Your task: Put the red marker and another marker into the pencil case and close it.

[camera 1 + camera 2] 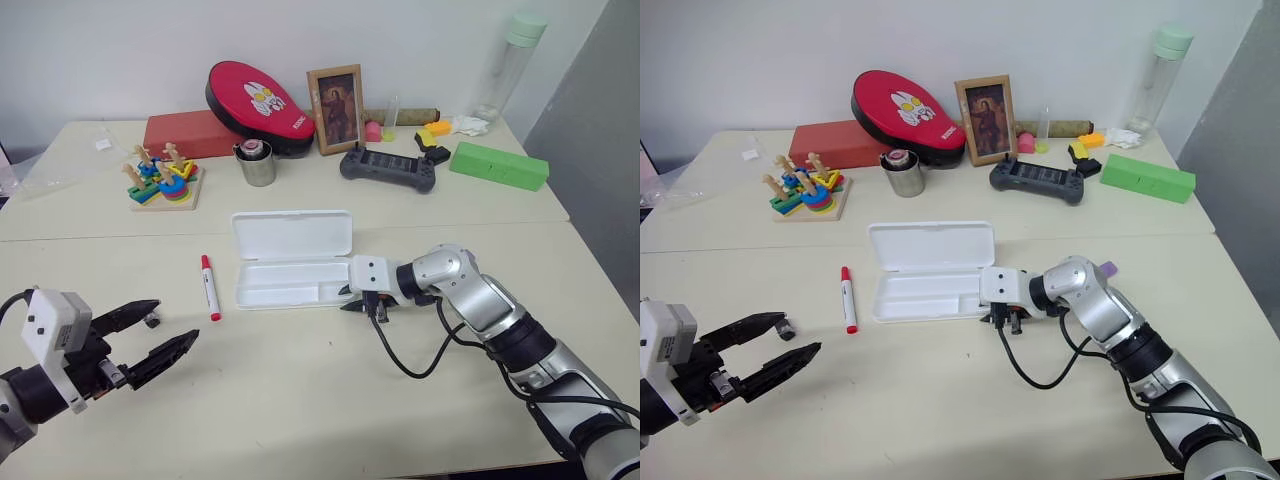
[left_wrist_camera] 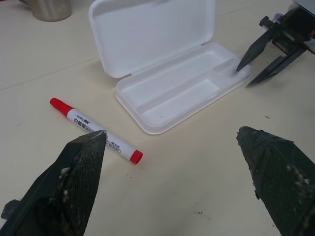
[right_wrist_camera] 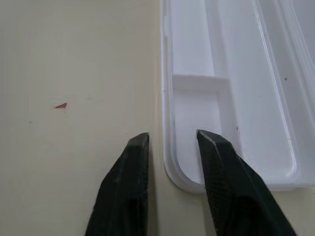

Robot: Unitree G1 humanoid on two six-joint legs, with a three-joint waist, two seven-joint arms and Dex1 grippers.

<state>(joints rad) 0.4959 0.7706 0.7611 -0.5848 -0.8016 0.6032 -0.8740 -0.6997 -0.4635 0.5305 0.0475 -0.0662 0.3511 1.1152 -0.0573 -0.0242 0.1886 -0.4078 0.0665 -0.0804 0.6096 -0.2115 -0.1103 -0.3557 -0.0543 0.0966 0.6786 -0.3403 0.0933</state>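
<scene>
Cream tabletop (image 1: pixel 300 400) bearing the pencil case (image 1: pixel 290 283), lid up, tray empty. Right gripper (image 3: pixel 170 142) standing partly apart, straddling its near rim; risking shoving the case. Left gripper (image 1: pixel 150 335) gaping wide, empty, the red marker (image 1: pixel 210 287) lying just ahead.

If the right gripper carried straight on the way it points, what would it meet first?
Most likely the pencil case. The right gripper straddles the case's corner rim, one finger over the tray's small compartment and one over the table, so that rim looks first in line. Height above it is unclear.
</scene>
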